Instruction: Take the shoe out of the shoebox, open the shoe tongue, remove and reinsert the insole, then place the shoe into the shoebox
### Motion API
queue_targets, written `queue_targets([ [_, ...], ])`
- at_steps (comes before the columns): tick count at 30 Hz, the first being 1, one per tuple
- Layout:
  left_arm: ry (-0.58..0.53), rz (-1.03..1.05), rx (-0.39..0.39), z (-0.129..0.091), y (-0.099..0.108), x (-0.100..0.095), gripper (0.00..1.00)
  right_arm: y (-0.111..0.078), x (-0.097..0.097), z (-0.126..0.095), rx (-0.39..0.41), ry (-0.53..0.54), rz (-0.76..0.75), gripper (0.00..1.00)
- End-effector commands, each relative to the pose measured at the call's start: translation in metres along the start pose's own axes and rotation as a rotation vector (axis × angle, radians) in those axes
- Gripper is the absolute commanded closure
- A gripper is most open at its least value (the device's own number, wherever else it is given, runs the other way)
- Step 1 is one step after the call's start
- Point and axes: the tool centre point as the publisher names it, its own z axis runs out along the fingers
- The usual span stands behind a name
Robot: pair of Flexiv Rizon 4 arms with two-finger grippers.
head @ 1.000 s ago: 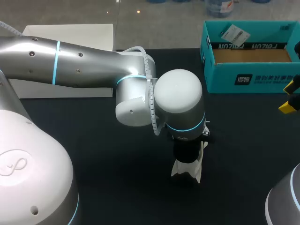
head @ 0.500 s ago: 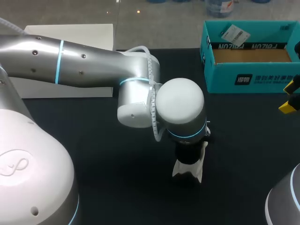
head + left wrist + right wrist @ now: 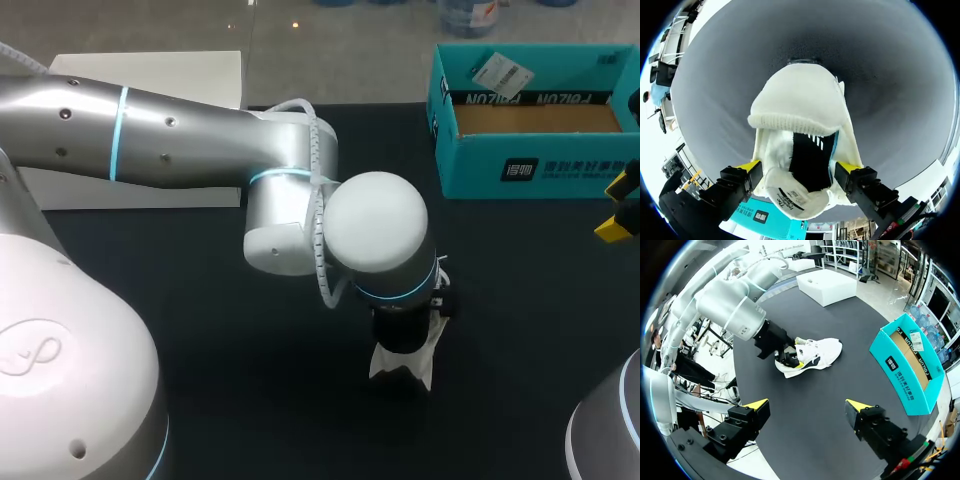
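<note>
Between the tips of the left claw (image 3: 797, 168), pinched at its heel sides, lies the white knit shoe (image 3: 800, 105) on the black table (image 3: 885, 75). Tongue-opening seems in hand. The spread right claw (image 3: 807, 410), well apart, must come in next.

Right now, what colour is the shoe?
The shoe is white, with black inside its opening. The left wrist view shows it best.

A: Your left arm (image 3: 170, 135) stretches in from the left, past the middle, wrist pointing down at a tilt.
B: And its tool?
A: Your left tool (image 3: 800, 167) presses a yellow fingertip against each side of the shoe (image 3: 800, 115). Your right tool (image 3: 807, 405) hangs at the right edge, fingers spread wide.
</note>
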Motion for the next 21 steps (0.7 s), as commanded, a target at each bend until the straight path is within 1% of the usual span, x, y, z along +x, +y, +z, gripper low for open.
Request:
queue_targets([
  [1,-0.006,0.001,-0.014,-0.013,0.003,0.003,0.00,0.000,-0.001,0.001,0.003,0.001,0.001,0.00],
  [8,-0.012,-0.004,-0.039,-0.030,0.015,-0.001,0.00,0.000,-0.001,0.001,0.003,0.001,0.001,0.00],
  [12,-0.006,0.000,-0.051,-0.049,0.026,-0.003,0.00,0.000,-0.001,0.001,0.003,0.001,0.001,0.00],
  [15,-0.005,0.000,-0.057,-0.065,0.039,-0.003,0.00,0.000,-0.001,0.001,0.003,0.001,0.001,0.00],
  [17,-0.012,-0.004,-0.087,-0.077,0.052,-0.002,0.00,0.000,-0.001,0.001,0.003,0.001,0.001,0.00],
  [19,-0.037,-0.017,-0.093,-0.085,0.064,-0.003,0.00,0.000,-0.001,0.001,0.003,0.001,0.001,0.00],
  [20,-0.042,-0.023,-0.100,-0.087,0.070,-0.004,0.80,0.000,-0.001,0.001,0.003,0.001,0.001,0.00],
  [21,-0.046,-0.023,-0.079,-0.088,0.074,-0.004,1.00,0.000,-0.001,0.001,0.003,0.001,0.001,0.00],
])
